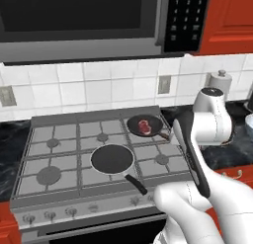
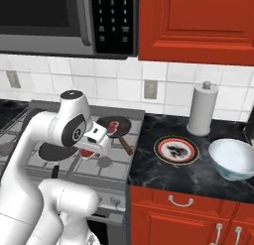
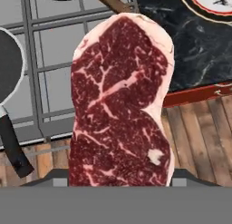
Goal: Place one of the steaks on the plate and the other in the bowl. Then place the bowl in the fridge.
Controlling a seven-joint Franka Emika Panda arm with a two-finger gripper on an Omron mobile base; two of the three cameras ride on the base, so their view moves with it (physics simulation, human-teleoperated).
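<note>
My gripper [image 2: 89, 152] is shut on one steak [image 3: 120, 100], which hangs above the stove's front right corner. Up close this steak is a dark red slab with pale marbling and a fat edge. A little of the same steak [image 2: 86, 153] peeks out red under the hand. The other steak [image 1: 144, 125] lies in the small black pan [image 1: 155, 120] on the back right burner. On the dark counter to the right sit the red-rimmed plate [image 2: 158, 151] and, further right, the pale bluish bowl [image 2: 230, 165], both apart from the gripper. The plate's rim [image 3: 199, 9] shows at the hand view's top right. The fridge is out of view.
A larger black pan [image 1: 112, 159] sits on the front middle burner, its handle pointing toward me. A paper towel roll [image 2: 202, 110] stands behind the plate. The microwave [image 1: 84, 20] and red upper cabinets [image 2: 198, 26] hang above; red drawers [image 2: 178, 209] lie below the counter.
</note>
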